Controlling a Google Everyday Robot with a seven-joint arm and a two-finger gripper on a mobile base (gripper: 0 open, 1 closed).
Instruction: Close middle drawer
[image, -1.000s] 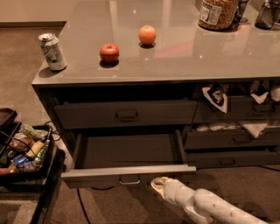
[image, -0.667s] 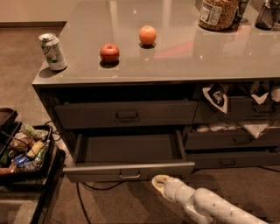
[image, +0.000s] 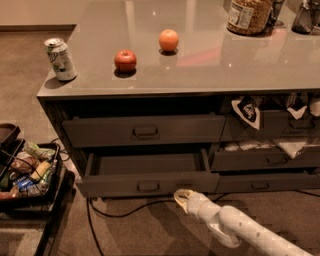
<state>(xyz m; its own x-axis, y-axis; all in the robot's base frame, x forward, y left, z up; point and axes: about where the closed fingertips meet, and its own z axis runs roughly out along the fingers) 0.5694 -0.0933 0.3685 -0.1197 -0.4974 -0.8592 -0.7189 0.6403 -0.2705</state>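
Dark grey middle drawer (image: 120, 185), partly pulled out, gripper (image: 181, 196) just below its front

Middle drawer (image: 120, 186) partly open; claw (image: 182, 196) at lower right of its front

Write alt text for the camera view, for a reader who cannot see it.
The middle drawer stands partly open, the robot's pincer close before its front, near the right end. A soda can, a red apple and an orange sit on the countertop.
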